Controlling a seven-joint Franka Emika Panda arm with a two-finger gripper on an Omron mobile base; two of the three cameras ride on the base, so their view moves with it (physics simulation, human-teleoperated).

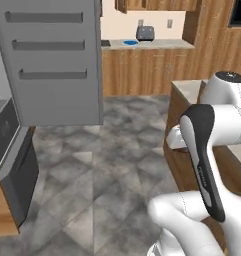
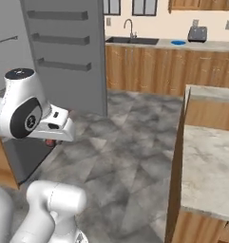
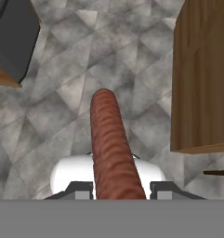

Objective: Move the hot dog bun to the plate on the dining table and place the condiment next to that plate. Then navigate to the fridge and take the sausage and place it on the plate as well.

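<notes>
The pincer (image 3: 117, 188) is pinching the sausage (image 3: 112, 144). In the hand view the sausage sticks out from between the two tips, long and reddish-brown, with the grey stone floor (image 3: 81, 69) under it. So the sausage is up in the air, held by the robot, not lying on anything.

The fridge (image 1: 52, 60) stands open on the left, with its grey door and dark bins. The robot is out in the middle of the kitchen floor. On the right is the dining counter (image 2: 211, 161) with its pale stone top and wood side. The part of it that shows is bare, and I cannot see the plate from here.

I think the robot is on the last step: carrying the sausage from the fridge to the plate. Next it needs to drive along the counter until the plate comes into view. Then it should bring the arm over the plate, go down low, and let go gently so the sausage does not roll off.
</notes>
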